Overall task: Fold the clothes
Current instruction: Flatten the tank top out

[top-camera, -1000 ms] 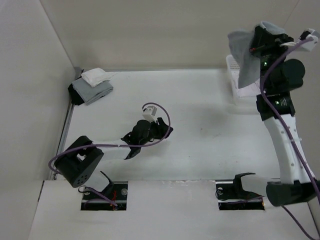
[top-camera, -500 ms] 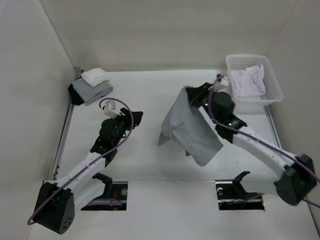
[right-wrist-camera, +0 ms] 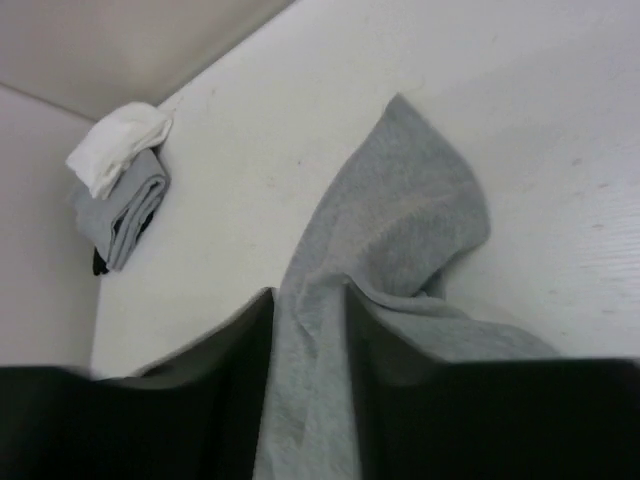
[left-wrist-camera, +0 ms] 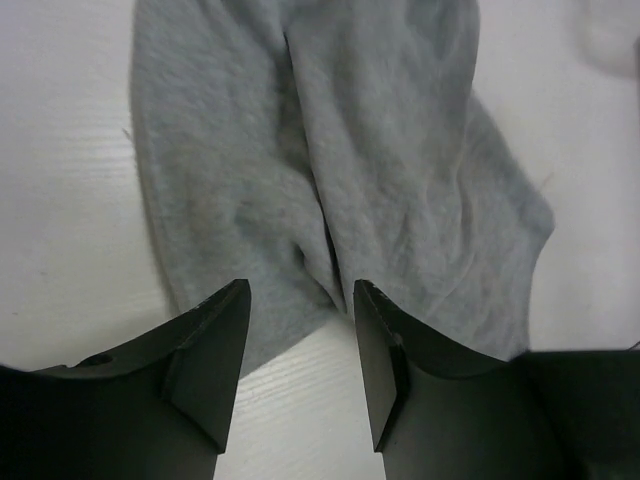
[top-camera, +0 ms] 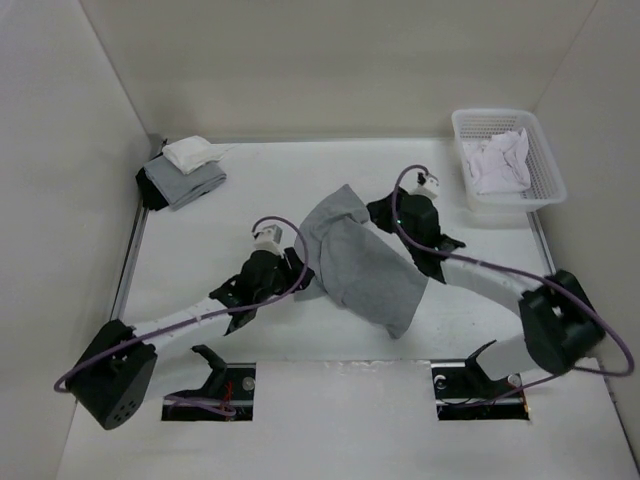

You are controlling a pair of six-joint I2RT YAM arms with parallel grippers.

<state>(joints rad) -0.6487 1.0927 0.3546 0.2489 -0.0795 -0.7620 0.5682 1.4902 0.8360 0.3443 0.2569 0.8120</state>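
Lighting is even and diffuse, coming from above. My overhead view renders the white bench (top-camera: 190,240) bright, close to washed out, with only a soft, faint shadow along the grey top (top-camera: 360,265). In my left wrist view, the left claw (left-wrist-camera: 298,300) reads as a dark silhouette with defined edges. In my right wrist view, the right claw (right-wrist-camera: 308,310) is black and blurred, its surface detail lost.

Open table (top-camera: 190,250) around grey top (top-camera: 365,265); basket (top-camera: 500,215), pile (top-camera: 185,175) at far corners.
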